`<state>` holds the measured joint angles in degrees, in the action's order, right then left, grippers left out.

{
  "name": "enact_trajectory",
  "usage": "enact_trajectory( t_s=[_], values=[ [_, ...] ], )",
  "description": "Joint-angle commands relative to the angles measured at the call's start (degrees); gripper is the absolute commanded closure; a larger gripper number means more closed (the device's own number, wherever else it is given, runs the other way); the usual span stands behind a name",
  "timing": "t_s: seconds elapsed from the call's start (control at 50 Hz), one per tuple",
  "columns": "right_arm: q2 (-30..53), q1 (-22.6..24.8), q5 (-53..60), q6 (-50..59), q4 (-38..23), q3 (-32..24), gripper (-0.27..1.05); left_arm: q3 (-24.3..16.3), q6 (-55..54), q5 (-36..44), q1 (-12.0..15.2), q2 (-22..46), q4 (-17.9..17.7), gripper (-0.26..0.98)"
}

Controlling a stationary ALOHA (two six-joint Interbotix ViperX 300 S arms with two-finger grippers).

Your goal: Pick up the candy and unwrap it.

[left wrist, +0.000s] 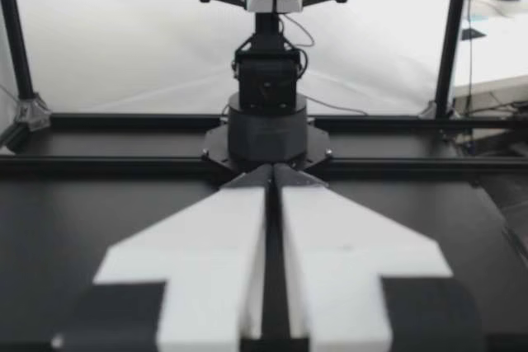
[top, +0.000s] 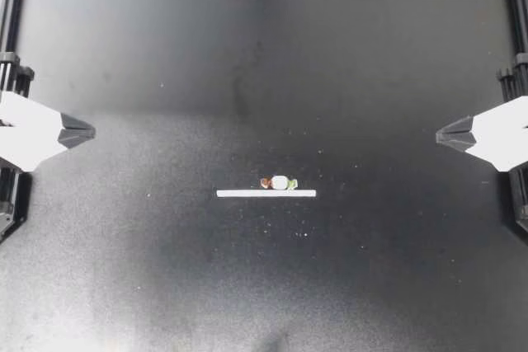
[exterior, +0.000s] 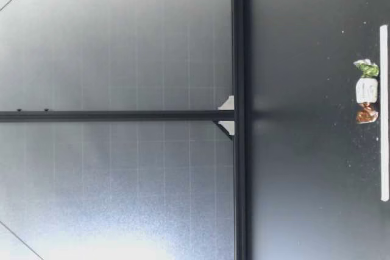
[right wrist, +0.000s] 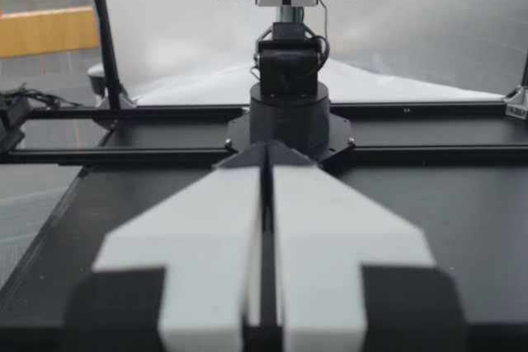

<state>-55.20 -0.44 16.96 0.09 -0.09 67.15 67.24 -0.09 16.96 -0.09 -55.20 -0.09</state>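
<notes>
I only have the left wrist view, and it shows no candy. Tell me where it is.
Observer: The candy lies near the middle of the table, right beside a white strip and lengthwise along it.
Operator: Now report the right hand.
Observer: The right hand is shut on nothing, out at the table's right side and well short of the candy.
</notes>
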Motion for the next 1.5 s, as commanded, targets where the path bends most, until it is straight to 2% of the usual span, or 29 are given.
enact_trajectory(
  t_s=[0.0,0.14,0.26,0.44,0.74,0.92,1.12,1.22,1.48],
  values=[
    [0.44,0.09,0.18,0.35,0.0,-0.53,0.86,-0.18,0.79,1.05,-0.7,0.79,-0.09,0.8],
    [1.85,0.09,0.09,1.93,0.0,-0.97,0.9,0.0,0.97,2.46,-0.7,0.88,-0.09,0.8],
    [6.59,-1.05,-0.62,2.81,0.09,-3.25,0.89,0.44,1.14,4.31,-0.7,0.88,-0.09,0.8],
    [20.13,-4.39,-10.11,3.96,0.18,-10.37,0.89,1.67,1.14,6.06,-0.62,1.14,-0.18,0.8],
    [41.84,-4.83,-25.05,4.48,0.09,-21.97,0.85,2.37,0.53,7.29,-0.62,3.52,-0.26,0.8],
    [49.39,-4.83,-28.56,4.39,0.0,-26.37,0.72,2.46,0.62,7.29,-0.62,4.04,-0.26,0.8],
    [54.93,-4.83,-28.92,4.57,0.0,-28.21,0.39,2.81,0.62,7.29,-0.7,4.31,-0.26,0.8],
    [57.3,-4.83,-29.0,4.66,0.0,-28.74,0.28,2.9,0.7,7.29,-0.62,4.31,-0.26,0.8],
    [62.31,-4.83,-31.03,6.24,0.0,-31.55,0.28,3.34,0.97,7.29,-0.7,4.31,-0.18,0.8]
  ],
)
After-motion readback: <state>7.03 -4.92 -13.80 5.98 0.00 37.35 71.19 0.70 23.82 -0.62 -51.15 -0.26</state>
